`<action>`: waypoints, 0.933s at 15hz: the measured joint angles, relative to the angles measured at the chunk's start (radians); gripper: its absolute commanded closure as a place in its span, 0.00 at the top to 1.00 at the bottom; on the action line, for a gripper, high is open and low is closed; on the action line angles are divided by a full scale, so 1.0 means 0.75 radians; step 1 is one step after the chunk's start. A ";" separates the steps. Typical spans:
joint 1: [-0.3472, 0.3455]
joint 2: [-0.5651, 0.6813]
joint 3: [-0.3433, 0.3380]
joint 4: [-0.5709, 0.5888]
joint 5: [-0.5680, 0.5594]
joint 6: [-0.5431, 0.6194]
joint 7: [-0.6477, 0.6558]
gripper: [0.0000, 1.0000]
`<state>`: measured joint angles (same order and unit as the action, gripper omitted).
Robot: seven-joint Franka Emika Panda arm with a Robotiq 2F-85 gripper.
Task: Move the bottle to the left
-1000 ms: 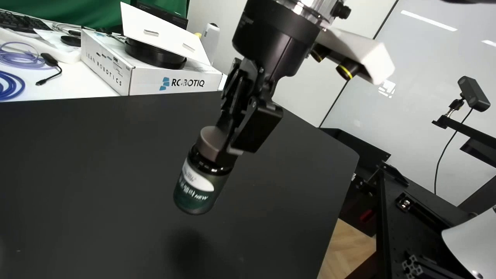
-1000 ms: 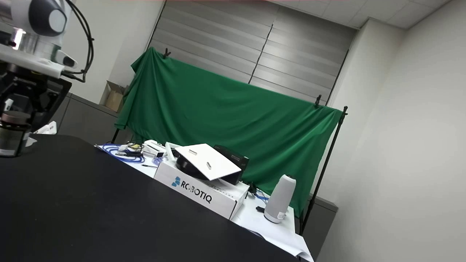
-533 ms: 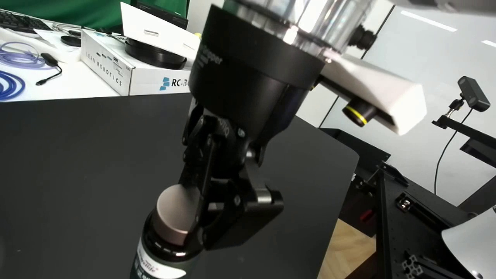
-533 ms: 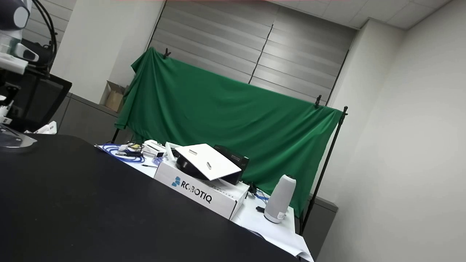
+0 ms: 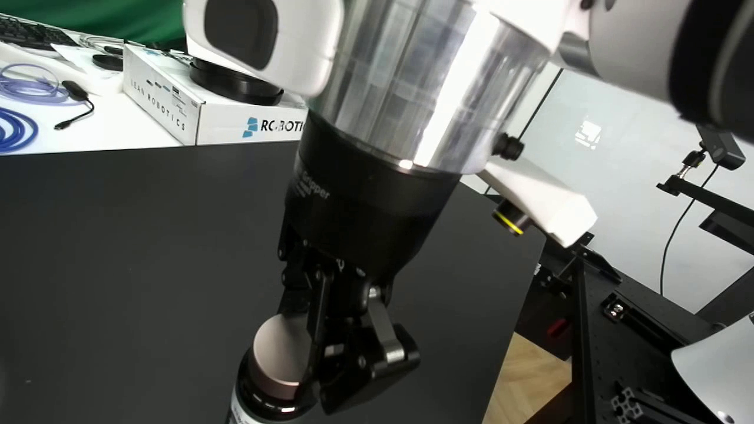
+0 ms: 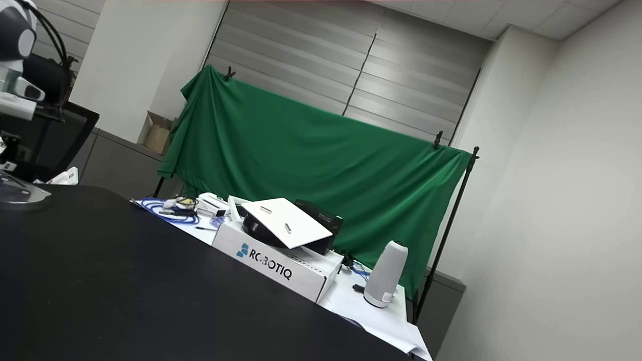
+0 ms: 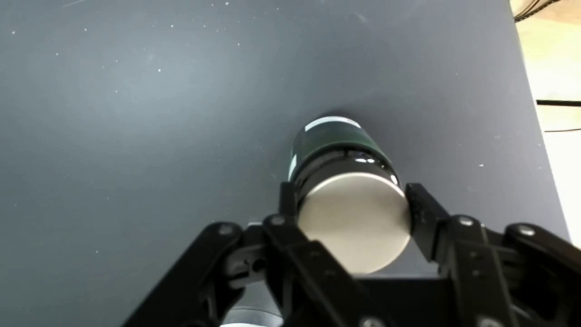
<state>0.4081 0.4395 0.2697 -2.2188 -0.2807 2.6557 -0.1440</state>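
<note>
Gripping: the tool (image 7: pixel 350 195) is clasped on the bottle (image 7: pixel 348 186), its two fingers (image 7: pixel 423 222) against the cap (image 7: pixel 356 227) at nine and three o'clock in the wrist view.
Bottle: dark, glossy at the shoulder, its green label band (image 7: pixel 333 136) towards twelve o'clock and its pale cap towards six in the wrist view; in an exterior view it shows at seven o'clock, the lower part cut off by the view's edge (whether its base touches the bench (image 5: pixel 147 247), I cannot tell).
Bench: dark and matte, flecked with small pale specks in the wrist view, its edge running between two and four o'clock there.
Arm (image 5: pixel 424 88): white and silvery, reaching down to the tool from twelve o'clock in an exterior view.
White box (image 5: pixel 165 97): well apart from the bottle, between eleven and twelve o'clock of it in an exterior view, lettered ROBOTIQ (a black round thing (image 5: pixel 235 82) sits on top), on a white surface (image 5: pixel 115 126).
Blue cable (image 5: pixel 30 125): coiled on that white surface, between ten and eleven o'clock of the bottle.
Camera (image 5: pixel 727 152): on a mount at two o'clock of the bottle, partly hidden behind the arm.
Green cloth (image 6: pixel 321 135): hanging at twelve o'clock in an exterior view, beyond the white box.
</note>
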 measured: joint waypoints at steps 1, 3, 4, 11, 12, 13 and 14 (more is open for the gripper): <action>0.000 0.005 0.000 0.003 0.000 0.000 -0.005 0.36; 0.000 0.012 -0.001 0.006 0.000 -0.001 -0.018 0.36; 0.000 0.014 -0.001 0.008 0.000 -0.001 -0.022 0.36; -0.001 0.021 0.024 0.020 0.034 -0.055 -0.035 1.00; -0.004 0.020 0.032 0.038 0.047 -0.077 -0.041 1.00; -0.008 0.019 0.035 0.059 0.061 -0.089 -0.047 1.00; -0.011 0.019 0.036 0.078 0.064 -0.096 -0.048 1.00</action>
<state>0.4001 0.4538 0.2964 -2.1606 -0.2328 2.5839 -0.1799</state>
